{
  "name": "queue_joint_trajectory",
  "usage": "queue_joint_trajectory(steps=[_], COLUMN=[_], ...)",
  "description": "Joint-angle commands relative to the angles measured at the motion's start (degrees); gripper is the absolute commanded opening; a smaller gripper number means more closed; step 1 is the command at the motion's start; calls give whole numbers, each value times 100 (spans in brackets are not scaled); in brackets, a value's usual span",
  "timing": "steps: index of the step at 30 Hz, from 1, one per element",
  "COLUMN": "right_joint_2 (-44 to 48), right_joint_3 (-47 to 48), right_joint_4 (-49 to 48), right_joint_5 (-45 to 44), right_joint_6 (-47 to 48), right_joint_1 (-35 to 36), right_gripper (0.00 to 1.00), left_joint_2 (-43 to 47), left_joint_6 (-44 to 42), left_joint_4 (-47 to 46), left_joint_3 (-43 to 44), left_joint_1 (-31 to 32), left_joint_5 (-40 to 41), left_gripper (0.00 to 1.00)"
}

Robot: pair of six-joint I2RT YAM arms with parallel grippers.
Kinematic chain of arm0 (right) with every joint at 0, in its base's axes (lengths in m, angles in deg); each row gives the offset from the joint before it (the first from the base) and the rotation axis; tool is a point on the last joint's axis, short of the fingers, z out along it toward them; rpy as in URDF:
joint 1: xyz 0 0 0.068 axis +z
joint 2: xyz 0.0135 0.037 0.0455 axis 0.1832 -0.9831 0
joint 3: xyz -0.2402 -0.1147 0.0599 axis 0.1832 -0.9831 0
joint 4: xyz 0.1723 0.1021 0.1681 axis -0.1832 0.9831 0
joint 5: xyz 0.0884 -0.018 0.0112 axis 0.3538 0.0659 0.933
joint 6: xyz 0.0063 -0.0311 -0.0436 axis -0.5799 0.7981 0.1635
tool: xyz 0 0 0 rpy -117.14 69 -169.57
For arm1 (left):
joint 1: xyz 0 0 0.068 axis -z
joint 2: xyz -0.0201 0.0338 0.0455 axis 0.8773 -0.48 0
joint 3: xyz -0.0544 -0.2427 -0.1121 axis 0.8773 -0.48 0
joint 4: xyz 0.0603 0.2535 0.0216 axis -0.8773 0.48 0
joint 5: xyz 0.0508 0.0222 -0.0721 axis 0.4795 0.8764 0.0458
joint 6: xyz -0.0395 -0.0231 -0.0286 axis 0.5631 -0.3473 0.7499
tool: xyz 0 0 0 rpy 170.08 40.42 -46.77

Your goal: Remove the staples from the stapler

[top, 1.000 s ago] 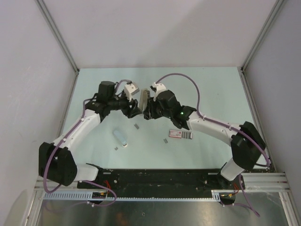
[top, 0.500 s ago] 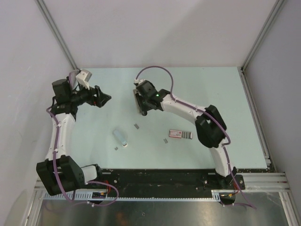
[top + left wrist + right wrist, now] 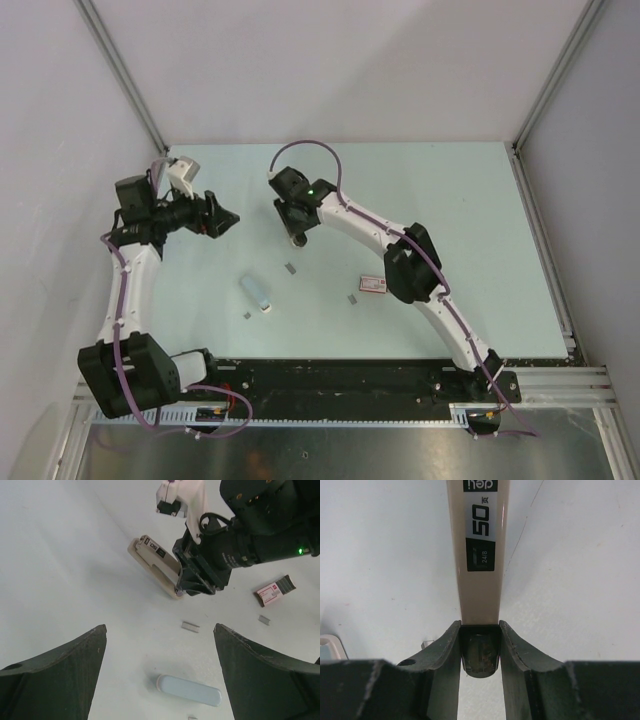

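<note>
The stapler [image 3: 479, 555] is a cream-white bar with a black label. Its dark rear end sits between the fingers of my right gripper [image 3: 479, 626], which is shut on it. In the left wrist view the stapler [image 3: 152, 562] slants down to the table from the right gripper [image 3: 189, 586]. In the top view the right gripper [image 3: 297, 232] hides most of it. Three short grey staples [image 3: 291, 267] [image 3: 353, 298] [image 3: 247, 316] lie loose on the table. My left gripper [image 3: 224, 216] hovers at the left, open and holding nothing [image 3: 160, 628].
A pale blue translucent piece [image 3: 256, 293] [image 3: 189, 690] lies on the table in front of the left gripper. A flat pink-and-white box [image 3: 373, 284] [image 3: 274, 590] lies beside the right forearm. Grey walls enclose the table on three sides.
The left gripper has let go of the stapler, opened wide and swung off to the left. The right arm has stretched out and carried the stapler leftward and farther back.
</note>
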Motion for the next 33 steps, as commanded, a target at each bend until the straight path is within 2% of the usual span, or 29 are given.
queue_joint_trajectory(steps=[1,6,10,12,14,17,26,29,33], right_joint_2=[25,319,516,592,736,1291,3575,4099,4651], right_joint_3=[296,75,7,-30,-190,-965,-4771,-5807,-6699], right_joint_4=[138,-190,-304,-309,-354,-733,-2166,-2327,-2415], right_joint_5=[163,384,543,588,587,522,194,-112,-302], right_joint_6=[46,10,15,21,14,-53,-572,-721,-935], right_joint_1=[-11,-94,-169,-199,-224,-310,-1187,-1438,-1759], right_gripper=[16,41,56,60,61,60,49,48,49], left_joint_2=[220,312,361,358,337,326,279,233,208], left_joint_6=[-345,-901,-1165,-1192,-1188,-1326,-2230,-2399,-2832], left_joint_4=[303,478,585,603,612,653,726,752,818], left_joint_3=[-45,-122,-172,-161,-163,-173,-498,-650,-807], left_joint_1=[89,657,1166,1288,1331,1564,2657,2992,3418], left_joint_5=[102,564,917,946,952,1077,2032,2193,2372], left_gripper=[93,92,92,92,92,92,93,93,94])
